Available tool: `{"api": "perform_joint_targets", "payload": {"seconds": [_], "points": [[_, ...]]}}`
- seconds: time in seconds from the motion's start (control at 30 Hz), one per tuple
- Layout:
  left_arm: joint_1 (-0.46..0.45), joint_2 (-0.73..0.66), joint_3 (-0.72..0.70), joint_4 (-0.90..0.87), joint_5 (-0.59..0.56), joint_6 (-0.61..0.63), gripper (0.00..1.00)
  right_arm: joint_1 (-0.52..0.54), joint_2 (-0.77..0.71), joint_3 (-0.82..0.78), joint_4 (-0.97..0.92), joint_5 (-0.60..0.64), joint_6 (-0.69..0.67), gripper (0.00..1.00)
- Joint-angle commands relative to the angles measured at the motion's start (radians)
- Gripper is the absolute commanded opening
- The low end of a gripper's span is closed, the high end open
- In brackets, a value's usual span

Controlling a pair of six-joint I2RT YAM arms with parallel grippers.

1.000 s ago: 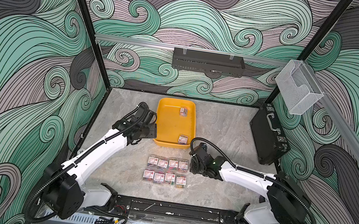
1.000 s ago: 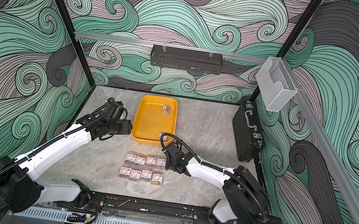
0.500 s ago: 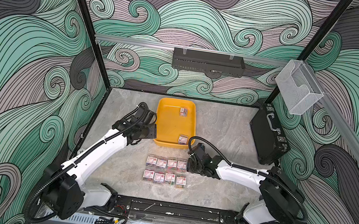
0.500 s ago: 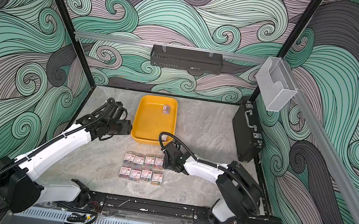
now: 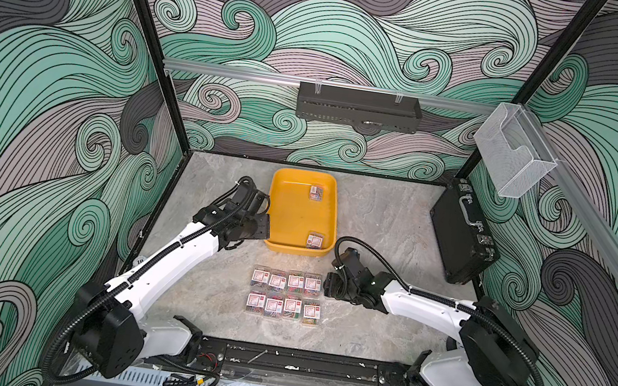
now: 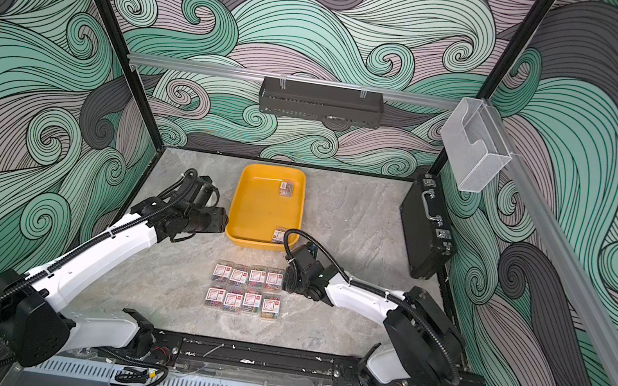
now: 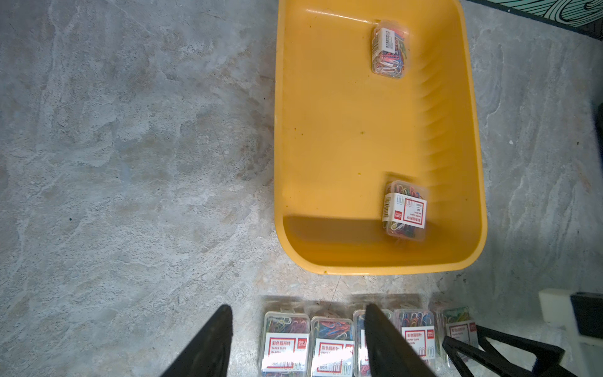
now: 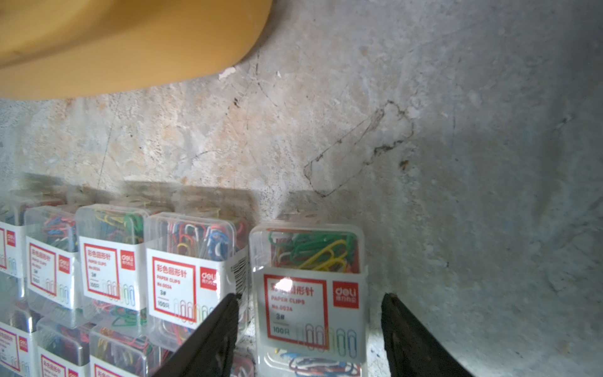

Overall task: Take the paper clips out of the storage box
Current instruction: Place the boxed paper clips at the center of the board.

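Observation:
The yellow storage box (image 5: 287, 215) (image 6: 256, 207) sits mid-table with two clear boxes of paper clips inside, one far (image 5: 316, 193) (image 7: 390, 49) and one at its near right corner (image 5: 314, 240) (image 7: 404, 210). Several more paper clip boxes (image 5: 286, 295) (image 6: 247, 288) lie in two rows on the table in front of it. My right gripper (image 5: 329, 285) (image 8: 310, 298) stands open astride the rightmost box (image 8: 308, 280) of the far row, a gap showing on both sides. My left gripper (image 5: 263, 228) (image 7: 297, 308) hangs open and empty by the storage box's near left corner.
A black briefcase (image 5: 460, 240) stands against the right wall. A clear bin (image 5: 509, 156) hangs on the right rail and a black shelf (image 5: 358, 106) on the back wall. Bare table lies left of the rows.
My right gripper has opened, letting go of the box at the right end of the far row. The left arm has stayed put.

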Motion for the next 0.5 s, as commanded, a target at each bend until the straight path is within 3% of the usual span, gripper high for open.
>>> {"api": "perform_joint_targets", "payload": {"seconds": [0.0,0.23,0.47], "points": [[-0.003,-0.001,0.016,-0.017,0.009,-0.006,0.63,-0.015,-0.017,-0.017,0.061,-0.068,0.021,0.69],[-0.003,0.052,0.033,-0.023,-0.004,-0.013,0.63,-0.056,-0.023,-0.048,0.147,-0.163,0.030,0.69],[0.003,0.156,0.082,-0.026,-0.024,0.010,0.63,-0.099,-0.093,-0.051,0.083,-0.168,-0.007,0.69]]}}
